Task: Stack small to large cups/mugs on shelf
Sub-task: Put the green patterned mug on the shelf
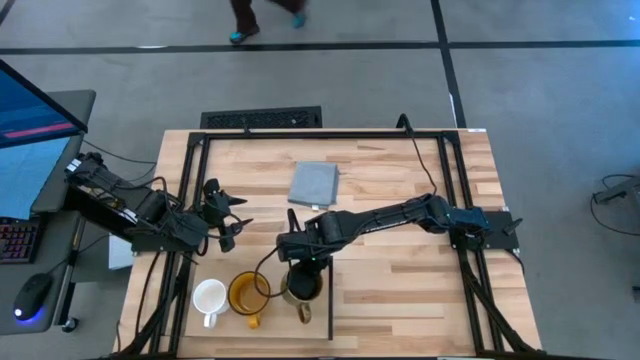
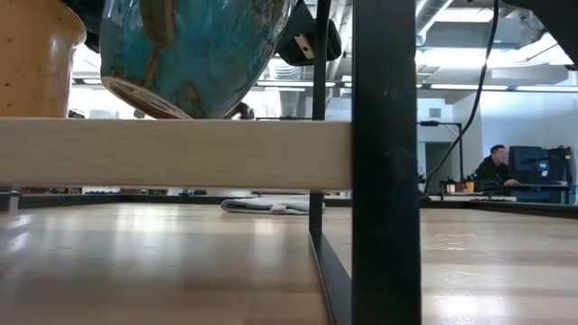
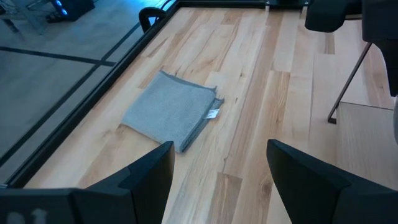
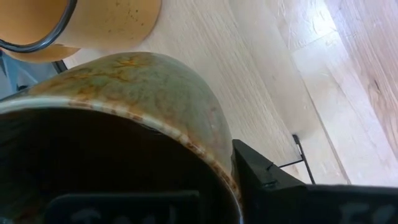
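Note:
Three mugs stand in a row on the pale shelf (image 1: 270, 318) at the table's near left: a white mug (image 1: 209, 298), a yellow-amber mug (image 1: 247, 294) and a dark mug (image 1: 302, 289) with a tan handle (image 1: 304, 313). Seen from the low view, the dark mug (image 2: 185, 50) has a teal glaze and is tilted over the shelf's edge (image 2: 172, 152), beside the yellow mug (image 2: 27, 54). My right gripper (image 1: 300, 264) is above the dark mug, shut on its rim. My left gripper (image 1: 232, 222) hangs open near the table's left side, holding nothing. My right gripper has the dark mug's rim (image 4: 205, 155) between its two fingers, one finger (image 4: 273, 186) outside the wall and the other inside the hollow. The fingers come from above, slanting down. The mug sits tilted, one side of its base (image 2: 135, 97) raised off the shelf.
A folded grey cloth (image 1: 314, 183) lies at the table's far middle, ahead of my left gripper (image 3: 217, 180). A black frame post (image 2: 386, 162) stands at the shelf's right end. A person (image 2: 495, 167) sits in the room behind.

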Controlling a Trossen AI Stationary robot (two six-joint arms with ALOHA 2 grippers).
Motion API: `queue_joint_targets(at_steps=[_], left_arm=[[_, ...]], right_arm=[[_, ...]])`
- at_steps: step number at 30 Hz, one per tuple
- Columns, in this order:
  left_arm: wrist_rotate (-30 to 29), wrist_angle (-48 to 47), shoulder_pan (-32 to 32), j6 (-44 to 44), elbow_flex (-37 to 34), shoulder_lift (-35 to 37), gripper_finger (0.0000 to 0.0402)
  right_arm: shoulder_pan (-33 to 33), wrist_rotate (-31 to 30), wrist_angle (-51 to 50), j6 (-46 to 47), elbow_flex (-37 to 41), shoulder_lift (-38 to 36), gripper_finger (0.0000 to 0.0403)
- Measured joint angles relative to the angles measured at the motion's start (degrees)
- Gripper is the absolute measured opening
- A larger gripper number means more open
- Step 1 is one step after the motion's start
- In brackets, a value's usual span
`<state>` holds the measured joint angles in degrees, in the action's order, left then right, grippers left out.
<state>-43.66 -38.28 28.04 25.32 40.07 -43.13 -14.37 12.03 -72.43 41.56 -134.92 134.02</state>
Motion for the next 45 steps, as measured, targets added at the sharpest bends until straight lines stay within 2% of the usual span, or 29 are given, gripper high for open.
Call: queue_joint_targets(at_steps=[12, 45], left_arm=[[2.5, -0.1, 0.0, -0.1, 0.0, 0.0, 0.0247], [2.4, -0.4, 0.0, -0.2, 0.0, 0.0, 0.0247]], right_arm=[[0.2, 0.3, 0.1, -0.1, 0.0, 0.0, 0.0056], [0.3, 0.6, 0.9, -1.5, 0.0, 0.0, 0.0056]])
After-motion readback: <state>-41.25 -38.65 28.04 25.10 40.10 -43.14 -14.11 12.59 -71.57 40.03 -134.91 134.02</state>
